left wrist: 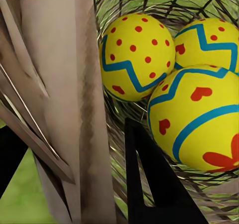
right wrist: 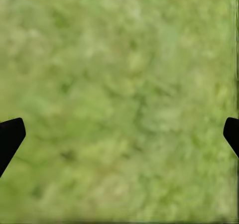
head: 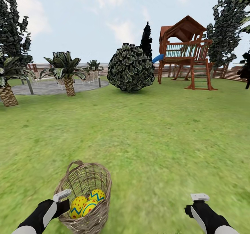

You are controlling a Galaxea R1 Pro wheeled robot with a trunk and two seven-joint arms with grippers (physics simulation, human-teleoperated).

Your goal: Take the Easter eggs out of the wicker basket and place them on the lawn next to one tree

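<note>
Eggs, three small yellow ones with blue zigzag bands and red dots (head: 86,203), all lie together at the bottom of the deep brown woven wicker basket (head: 100,185), which the left gripper holds over the mottled green lawn (head: 156,140). The left gripper (head: 61,196) is at the basket's rim. In the left wrist view one dark finger (left wrist: 154,184) reaches inside near the eggs and the woven wall passes between the fingers, so the jaws are closed on it and hold the basket. I judge it is placed so for carrying the basket. The right gripper (head: 199,197) hangs over bare grass, jaws wide open and empty, as if waiting. Ahead stand a round dark bush (head: 131,67), palms (head: 66,71) and a wooden playset (head: 185,50). The high basket wall may hinder the reach.
</note>
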